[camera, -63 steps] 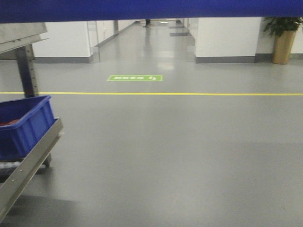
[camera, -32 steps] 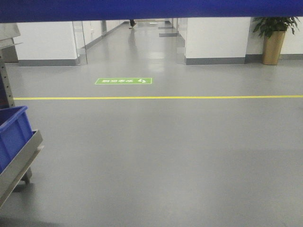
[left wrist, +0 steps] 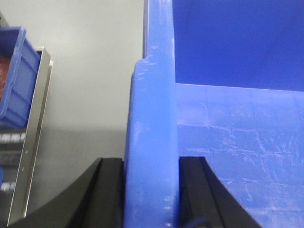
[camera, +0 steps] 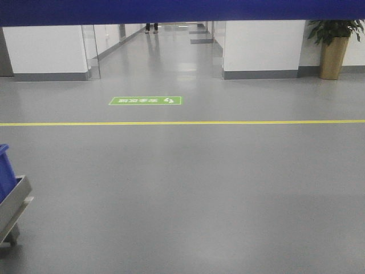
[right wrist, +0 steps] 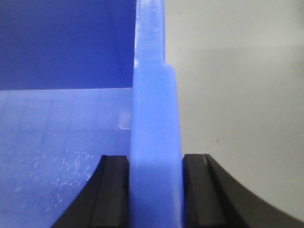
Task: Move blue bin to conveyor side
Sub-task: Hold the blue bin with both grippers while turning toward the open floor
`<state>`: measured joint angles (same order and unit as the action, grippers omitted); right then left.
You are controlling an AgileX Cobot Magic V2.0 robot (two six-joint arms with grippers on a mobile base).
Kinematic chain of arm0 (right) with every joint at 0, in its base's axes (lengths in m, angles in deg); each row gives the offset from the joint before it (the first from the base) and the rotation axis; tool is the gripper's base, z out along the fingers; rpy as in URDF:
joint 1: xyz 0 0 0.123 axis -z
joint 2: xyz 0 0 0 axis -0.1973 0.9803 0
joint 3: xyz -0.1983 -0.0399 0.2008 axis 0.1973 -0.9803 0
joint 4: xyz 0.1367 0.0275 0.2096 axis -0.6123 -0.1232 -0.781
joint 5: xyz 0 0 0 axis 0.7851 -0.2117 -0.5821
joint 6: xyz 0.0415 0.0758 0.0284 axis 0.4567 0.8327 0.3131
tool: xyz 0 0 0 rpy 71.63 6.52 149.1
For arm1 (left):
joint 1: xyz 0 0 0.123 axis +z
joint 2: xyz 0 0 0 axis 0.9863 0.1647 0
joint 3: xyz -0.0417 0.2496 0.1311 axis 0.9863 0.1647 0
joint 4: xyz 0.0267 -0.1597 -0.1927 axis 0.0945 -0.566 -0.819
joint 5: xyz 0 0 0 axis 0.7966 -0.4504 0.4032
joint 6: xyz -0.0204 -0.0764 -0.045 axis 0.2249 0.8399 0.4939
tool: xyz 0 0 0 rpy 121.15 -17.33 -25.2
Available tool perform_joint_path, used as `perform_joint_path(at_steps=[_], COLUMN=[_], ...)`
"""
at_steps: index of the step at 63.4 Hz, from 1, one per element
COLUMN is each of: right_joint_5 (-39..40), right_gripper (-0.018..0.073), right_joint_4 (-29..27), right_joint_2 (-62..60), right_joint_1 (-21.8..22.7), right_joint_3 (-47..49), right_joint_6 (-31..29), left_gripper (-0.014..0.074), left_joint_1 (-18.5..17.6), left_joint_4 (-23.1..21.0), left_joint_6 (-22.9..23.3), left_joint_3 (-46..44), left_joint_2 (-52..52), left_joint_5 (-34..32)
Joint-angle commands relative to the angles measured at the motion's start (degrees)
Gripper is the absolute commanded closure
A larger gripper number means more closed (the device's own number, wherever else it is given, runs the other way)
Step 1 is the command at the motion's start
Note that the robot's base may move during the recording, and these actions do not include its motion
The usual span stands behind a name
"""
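Note:
The blue bin (camera: 182, 11) shows in the front view only as a blue band across the top edge. In the left wrist view, my left gripper (left wrist: 152, 190) is shut on the thick rim of the blue bin's (left wrist: 237, 118) left wall, black fingers (left wrist: 111, 190) pressed to both sides. In the right wrist view, my right gripper (right wrist: 156, 190) is shut on the opposite wall's rim, with the blue bin's scratched inside (right wrist: 61, 118) to its left. Grey floor lies below both grips. The conveyor side is out of view.
A steel rack (camera: 14, 208) holding another blue crate (camera: 4, 171) sits at the far left edge; the left wrist view also shows that crate (left wrist: 16, 85) and rail (left wrist: 33, 142). A yellow floor line (camera: 182, 122), green floor sign (camera: 145, 100), white pillar (camera: 262, 45) and potted plant (camera: 333, 48) lie ahead.
In the front view the steel rack and its crate have slid left, almost out of frame. The yellow line and green sign sit slightly lower.

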<state>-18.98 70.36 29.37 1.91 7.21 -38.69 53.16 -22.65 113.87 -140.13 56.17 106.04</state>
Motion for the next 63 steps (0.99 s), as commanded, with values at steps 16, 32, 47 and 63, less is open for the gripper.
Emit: perform_joint_path(at_steps=[16,32,47,63], right_joint_5=[6.3,6.3,6.3,6.3], right_gripper=[0.0638,0.0638,0.0638,0.0638], right_joint_4=[-2.4,-2.4,-2.4,-2.4], right_joint_2=[-1.1,-1.0,-1.0,-1.0], right_joint_1=[-0.4,-0.4,-0.4,-0.4], right_joint_3=[0.6,0.6,0.6,0.6], right_joint_6=[-0.1,-0.1,-0.1,-0.1], left_gripper=[0.0615,0.0615,0.0615,0.0615], left_joint_1=[-0.2,-0.2,-0.2,-0.2], left_joint_4=[-0.6,-0.6,-0.6,-0.6], left_joint_6=[0.7,0.7,0.7,0.7], left_joint_3=[-0.9,-0.9,-0.9,-0.9], left_joint_2=[-1.1,-1.1,-1.1,-1.1], left_joint_5=[-6.1,-6.1,-6.1,-6.1])
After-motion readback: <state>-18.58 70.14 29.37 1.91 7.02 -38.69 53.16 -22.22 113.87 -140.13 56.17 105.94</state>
